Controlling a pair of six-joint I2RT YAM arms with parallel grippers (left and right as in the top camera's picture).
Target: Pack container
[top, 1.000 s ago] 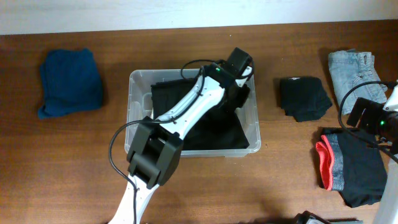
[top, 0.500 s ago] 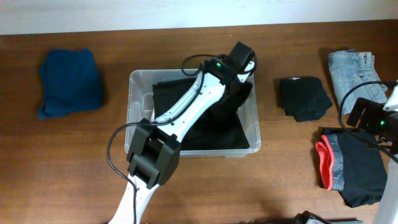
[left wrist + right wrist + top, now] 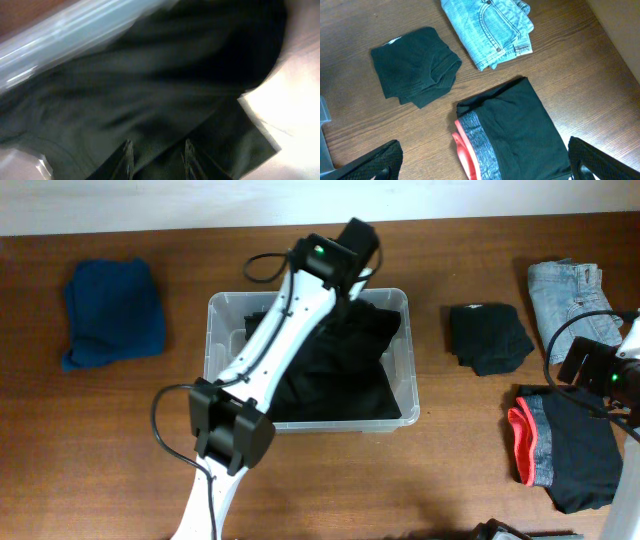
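Note:
The clear container [image 3: 214, 340] stands mid-table with a black garment [image 3: 340, 370] spread inside it. My left arm reaches over its far rim, and the wrist [image 3: 345, 248] hides the jaws from above. In the left wrist view my left gripper [image 3: 159, 156] hovers just above the black garment [image 3: 150, 85]. Its two fingers stand apart with nothing pinched between them, and the container wall [image 3: 75, 35] shows blurred at top left. My right gripper [image 3: 485, 161] is wide open over black shorts with a red and grey band [image 3: 520, 130], at the table's right side.
A folded blue garment [image 3: 112, 312] lies left of the container. To its right lie a folded black garment [image 3: 488, 335], folded jeans [image 3: 568, 295] and the black shorts [image 3: 565, 445]. The right arm [image 3: 592, 368] hangs over the shorts.
The left wrist has swung left toward the container's far rim. Its jaws have parted and let go of the black garment, which now lies spread in the tub. The right arm has not moved.

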